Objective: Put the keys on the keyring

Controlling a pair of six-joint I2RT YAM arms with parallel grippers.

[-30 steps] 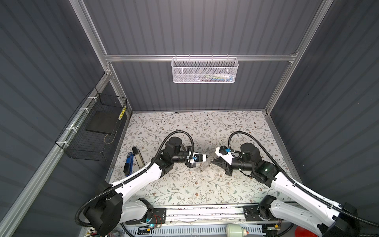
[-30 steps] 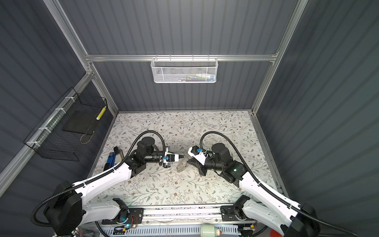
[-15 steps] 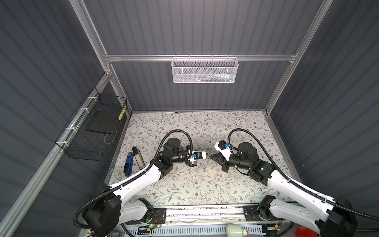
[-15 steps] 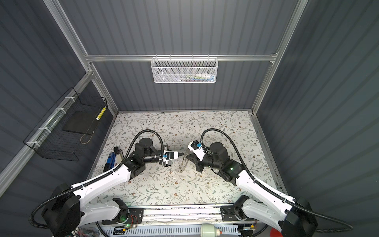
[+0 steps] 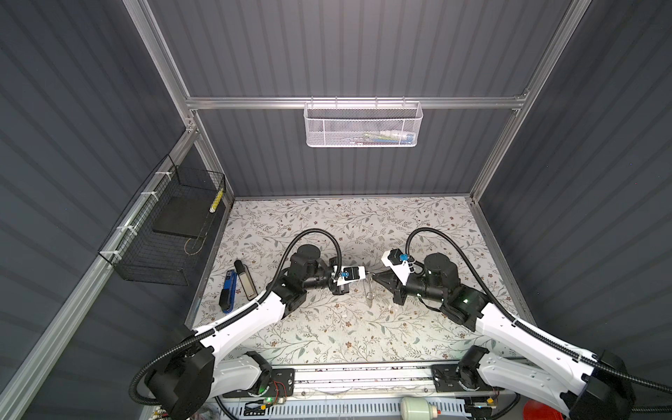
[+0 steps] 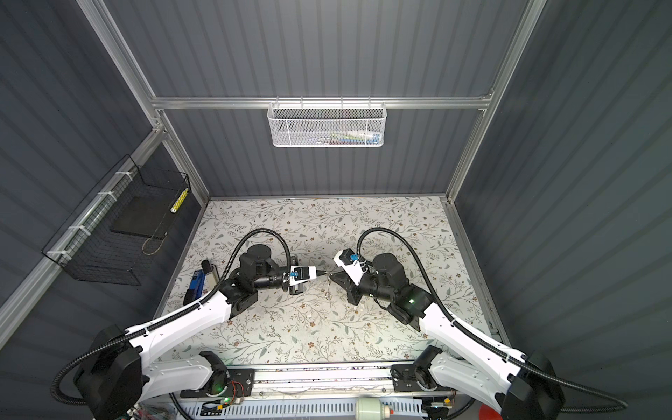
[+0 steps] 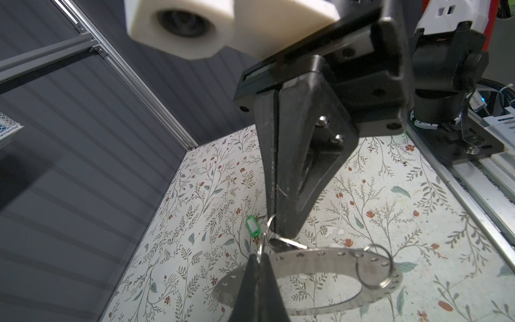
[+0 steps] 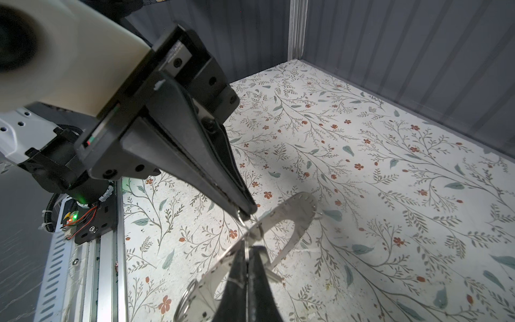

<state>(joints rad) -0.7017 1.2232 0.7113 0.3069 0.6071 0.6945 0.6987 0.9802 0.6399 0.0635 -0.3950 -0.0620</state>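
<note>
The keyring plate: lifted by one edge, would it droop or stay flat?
Probably flat: the keyring looks like rigid sheet metal, holding its shape while tilted in mid-air. Likely slippery, given its shiny face. It may swing, since it seems to hang from a wire loop.

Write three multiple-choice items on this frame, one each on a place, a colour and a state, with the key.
1. Where over the floral table is the keyring?
A. At its far edge.
B. Mid-table, between the left pincer and the right pincer.
C. At its left edge.

2. What colour is the small key tag?
A. Red.
B. Yellow.
C. Green.

3. How do the two pincers stand?
A. Both shut.
B. Both wide open.
C. Only one open.

Key: 1 B, both tips meet at the grey plate in the wrist views; 2 C, its frame is bright green; 3 A, no gap shows between either pair of fingers.
</note>
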